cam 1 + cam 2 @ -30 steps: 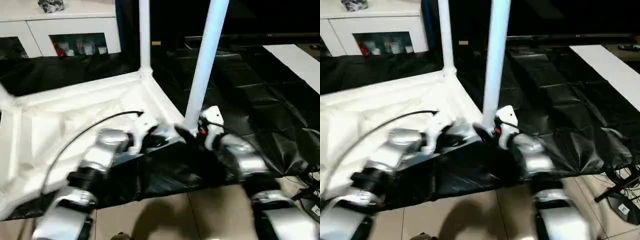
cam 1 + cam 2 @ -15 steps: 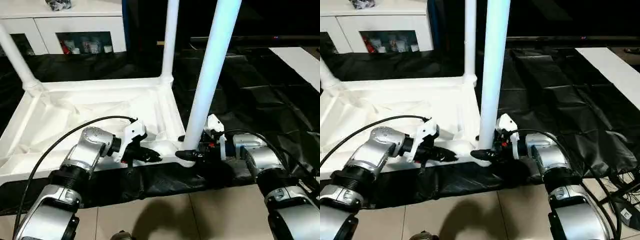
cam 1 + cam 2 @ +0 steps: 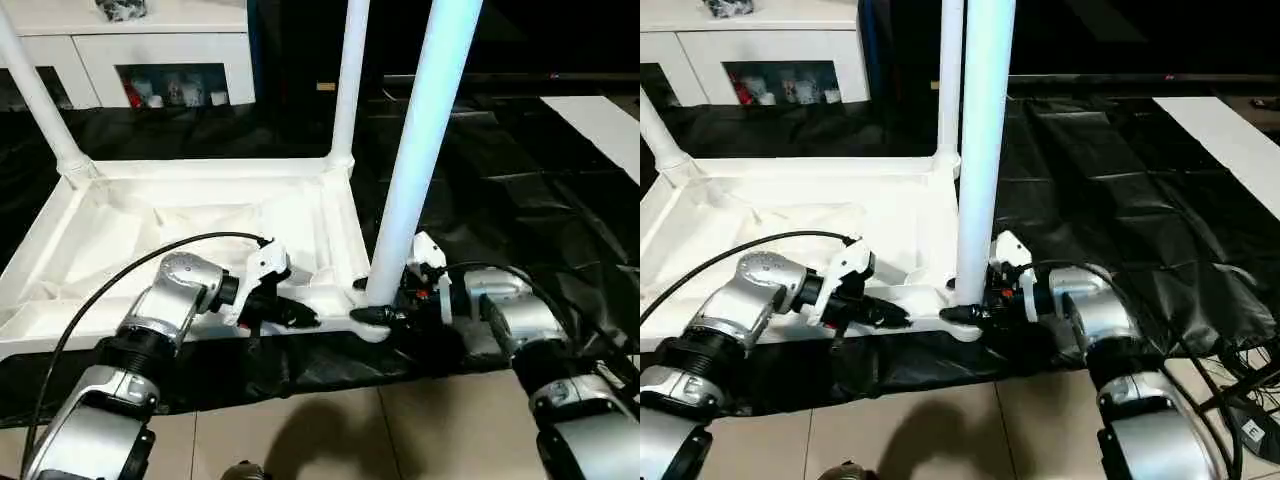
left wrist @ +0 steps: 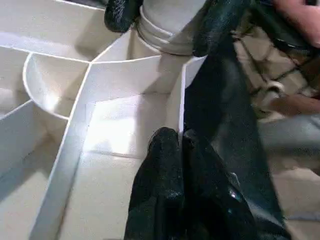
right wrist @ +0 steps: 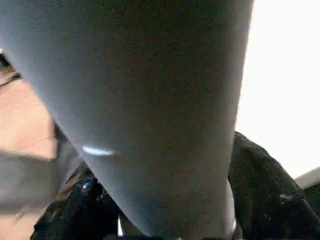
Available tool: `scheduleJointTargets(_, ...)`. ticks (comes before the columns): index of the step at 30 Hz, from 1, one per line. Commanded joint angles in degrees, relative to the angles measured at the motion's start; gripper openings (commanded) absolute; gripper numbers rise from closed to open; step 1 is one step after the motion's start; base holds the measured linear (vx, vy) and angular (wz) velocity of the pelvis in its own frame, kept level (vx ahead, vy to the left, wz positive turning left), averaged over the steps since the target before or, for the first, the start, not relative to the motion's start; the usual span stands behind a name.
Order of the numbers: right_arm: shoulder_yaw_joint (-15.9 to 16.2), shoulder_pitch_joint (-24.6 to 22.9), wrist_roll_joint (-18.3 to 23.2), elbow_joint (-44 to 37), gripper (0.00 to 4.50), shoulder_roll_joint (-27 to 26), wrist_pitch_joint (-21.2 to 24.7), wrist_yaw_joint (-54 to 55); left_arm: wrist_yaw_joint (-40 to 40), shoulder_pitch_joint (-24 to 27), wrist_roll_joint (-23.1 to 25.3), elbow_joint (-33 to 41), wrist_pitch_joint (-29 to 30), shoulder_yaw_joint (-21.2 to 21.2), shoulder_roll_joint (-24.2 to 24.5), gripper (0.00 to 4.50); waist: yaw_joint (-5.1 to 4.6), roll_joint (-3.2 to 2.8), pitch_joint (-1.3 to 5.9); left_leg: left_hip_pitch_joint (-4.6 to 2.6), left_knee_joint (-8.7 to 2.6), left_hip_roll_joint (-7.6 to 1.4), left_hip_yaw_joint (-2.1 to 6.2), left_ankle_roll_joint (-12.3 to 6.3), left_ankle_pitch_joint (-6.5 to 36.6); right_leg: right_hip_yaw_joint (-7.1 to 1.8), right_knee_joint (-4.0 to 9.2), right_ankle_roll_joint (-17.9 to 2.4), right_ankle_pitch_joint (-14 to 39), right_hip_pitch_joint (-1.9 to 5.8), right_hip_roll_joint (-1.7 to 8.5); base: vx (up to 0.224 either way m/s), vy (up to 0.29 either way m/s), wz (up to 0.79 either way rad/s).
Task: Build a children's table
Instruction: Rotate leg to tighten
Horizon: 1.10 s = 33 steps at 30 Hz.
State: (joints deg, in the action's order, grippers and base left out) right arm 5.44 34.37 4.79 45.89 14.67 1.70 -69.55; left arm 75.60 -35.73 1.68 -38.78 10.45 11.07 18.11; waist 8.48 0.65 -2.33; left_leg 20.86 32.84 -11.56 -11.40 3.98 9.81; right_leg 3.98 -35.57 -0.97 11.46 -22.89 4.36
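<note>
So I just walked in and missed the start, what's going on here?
The robot is assembling a white children's table, which lies upside down on black sheeting. Its right pincer straddles the base of the near-corner leg, standing in its socket. The left pincer, shut, rests at the table's near rim. Two more legs stand at the far corners.

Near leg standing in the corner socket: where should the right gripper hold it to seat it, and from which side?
Grip the near leg low, just above its corner socket, coming from the robot's right, outside the upturned tabletop. The round upright tube suits fingers on opposite sides there, and the rim wall blocks the inner side. The right gripper already straddles that base.
</note>
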Motion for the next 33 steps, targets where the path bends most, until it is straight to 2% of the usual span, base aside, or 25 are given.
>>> scheduleJointTargets(1,3.31,-0.89,-2.62,1.45,2.58,-4.42,-0.14,5.25,-6.02,-2.96,-0.98,0.42,0.52,0.30,-4.81,0.00,-0.29,0.26,2.84,-0.87,-3.77,-2.33,1.24,-1.49,13.31,-2.71,4.90,-12.01,14.12,2.44,4.76,0.000,0.000,0.00)
scheduleJointTargets(4,-0.04,-0.16,-3.16,4.49,2.54,-7.63,0.50,19.35,-13.17,-3.21,-1.13,0.35,2.53,-1.62,-8.24,0.00,-0.75,0.39,2.69,-1.09,-4.12,-2.27,1.50,0.00,15.69,-2.81,5.53,-10.05,19.94,2.31,4.96,0.000,0.000,0.00)
scheduleJointTargets(5,-2.33,0.75,-2.71,6.60,2.53,-10.20,0.52,28.04,-18.01,-3.06,-0.85,0.63,3.42,-2.44,-10.77,0.00,-1.09,0.53,2.57,-1.08,-4.34,-2.32,1.64,0.51,16.24,-2.81,5.66,-9.43,21.25,2.30,4.94,0.000,0.000,0.00)
scheduleJointTargets(7,-4.35,1.68,-1.87,8.09,2.52,-12.21,0.90,34.49,-20.83,-2.66,-0.84,1.22,4.22,-2.70,-12.56,0.00,-1.63,0.32,2.57,-1.57,-4.53,-2.33,1.72,1.37,17.85,-2.81,5.90,-9.29,22.34,2.00,4.91,0.000,0.000,0.00)
scheduleJointTargets(8,-4.89,2.00,-1.55,8.41,2.52,-13.13,0.68,36.39,-21.91,-2.41,-0.90,1.54,4.40,-2.76,-13.27,0.00,-1.85,0.58,2.58,-1.56,-4.47,-2.22,1.62,1.24,17.91,-2.85,6.02,-9.23,22.29,1.98,4.87,0.000,0.000,0.00)
scheduleJointTargets(9,-4.89,2.00,-1.55,8.41,2.52,-13.13,0.68,36.39,-21.91,-2.41,-0.90,1.54,4.40,-2.76,-13.27,0.00,-2.00,0.56,2.62,-1.53,-4.41,-2.13,1.56,0.73,17.75,-2.91,6.08,-9.22,21.61,2.02,4.84,0.000,0.000,0.00)
scheduleJointTargets(10,-5.58,2.49,-1.42,8.80,2.52,-15.02,0.05,39.97,-23.60,-1.78,-0.92,2.36,4.86,-2.78,-14.50,0.00,-2.10,0.88,2.59,-1.40,-4.37,-2.05,1.44,-0.08,17.22,-2.97,6.11,-9.07,20.88,2.09,4.81,0.000,0.000,0.00)
scheduleJointTargets(11,-5.54,2.53,-1.46,8.73,2.52,-15.49,-0.22,40.26,-23.87,-1.55,-0.92,2.66,4.96,-2.65,-14.72,0.00,-2.03,0.70,2.66,-1.30,-4.40,-2.00,1.50,-0.54,16.29,-2.99,6.02,-9.02,20.15,2.22,4.85,0.000,0.000,0.00)
scheduleJointTargets(12,-5.51,2.54,-1.41,8.47,2.52,-16.45,-0.96,40.53,-24.36,-1.03,-0.84,3.30,5.14,-2.32,-15.10,0.00,-2.03,0.87,2.77,-1.18,-4.37,-2.05,1.49,-0.78,15.61,-2.99,5.88,-9.05,19.27,2.33,4.87,0.000,0.000,0.00)
scheduleJointTargets(14,-5.51,2.50,-1.18,8.16,2.52,-17.21,-2.12,39.83,-24.53,-0.48,-0.60,3.98,5.41,-1.87,-15.22,0.00,-2.00,0.77,2.88,-0.96,-4.26,-2.02,1.38,-1.41,13.64,-3.00,5.54,-9.45,16.07,2.49,4.74,0.000,0.000,0.00)
scheduleJointTargets(15,-5.38,2.49,-1.31,8.11,3.08,-17.36,-2.83,39.44,-24.35,-0.15,-0.43,4.36,5.49,-1.61,-15.17,0.00,-1.99,1.04,2.89,-0.99,-4.16,-1.98,1.21,-1.96,12.87,-2.98,5.47,-9.70,14.46,2.47,4.61,0.000,0.000,0.00)
scheduleJointTargets(17,-5.31,2.50,-1.39,8.08,3.22,-17.37,-3.78,38.77,-24.16,0.51,-0.23,5.15,5.77,-1.53,-14.82,0.00,-1.90,0.93,3.05,-0.80,-4.01,-1.96,1.19,-2.65,11.04,-3.01,5.06,-10.32,11.64,2.71,4.66,0.000,0.000,0.00)
scheduleJointTargets(18,-5.26,2.52,-1.35,8.13,3.28,-16.82,-4.10,38.13,-23.55,0.75,-0.13,5.42,5.49,-1.29,-14.24,0.00,-2.00,1.19,3.12,-0.69,-3.91,-1.91,1.08,-3.18,9.79,-2.98,4.84,-10.73,9.49,2.75,4.51,0.000,0.000,0.00)
scheduleJointTargets(20,-4.65,2.38,-1.62,7.94,3.42,-15.46,-4.70,35.95,-22.23,0.88,-0.36,5.58,5.05,-1.05,-13.34,0.00,-1.93,1.09,3.18,-0.58,-3.79,-1.84,1.07,-3.89,8.50,-2.92,4.62,-11.09,7.84,2.87,4.49,0.000,0.000,0.00)
scheduleJointTargets(21,-4.52,2.32,-1.63,7.87,3.67,-15.21,-4.71,35.42,-21.89,0.91,-0.42,5.63,4.92,-0.95,-13.15,0.00,-1.92,1.16,3.24,-0.52,-3.68,-1.83,1.02,-4.35,7.93,-2.90,4.50,-11.33,6.88,2.93,4.44,0.000,0.000,0.00)
scheduleJointTargets(25,-3.12,1.54,-1.53,6.63,3.82,-12.10,-5.30,28.62,-18.13,0.96,-0.74,5.91,4.09,-0.17,-10.87,0.00,-1.88,1.05,3.17,-0.44,-3.53,-1.85,0.98,-5.39,7.78,-2.81,4.48,-11.96,6.12,2.93,4.42,0.000,0.000,0.00)
scheduleJointTargets(28,-1.31,1.12,-1.62,5.47,3.82,-8.00,-5.93,18.49,-10.34,0.70,-1.99,6.02,2.32,0.52,-7.62,0.00,-1.58,0.92,3.18,-0.39,-3.34,-1.95,0.81,-5.78,8.09,-2.73,4.41,-12.21,6.25,2.95,4.23,0.000,0.000,0.00)
scheduleJointTargets(29,-0.76,0.98,-1.43,4.97,3.82,-7.11,-5.82,15.20,-7.83,0.67,-2.15,6.08,1.36,1.02,-6.65,0.00,-1.44,0.55,3.21,-0.32,-3.34,-2.12,0.87,-5.83,8.04,-2.66,4.34,-12.39,6.07,2.89,4.26,0.000,0.000,0.00)
scheduleJointTargets(32,0.59,0.96,-0.60,3.95,3.82,-5.00,-4.29,6.33,-2.61,0.14,-2.19,5.17,-0.45,1.94,-4.47,0.00,-1.42,0.26,3.38,-0.34,-3.14,-2.24,0.88,-5.77,7.34,-2.59,3.76,-13.56,2.66,2.87,4.11,0.000,0.000,0.00)
scheduleJointTargets(33,0.59,0.96,-0.60,3.95,3.82,-5.00,-4.29,6.33,-2.61,0.14,-2.19,5.17,-0.45,1.94,-4.47,0.00,-1.49,0.41,3.36,-0.37,-3.10,-2.27,0.83,-5.95,7.67,-2.58,3.73,-14.06,2.16,2.88,4.10,0.000,0.000,0.00)
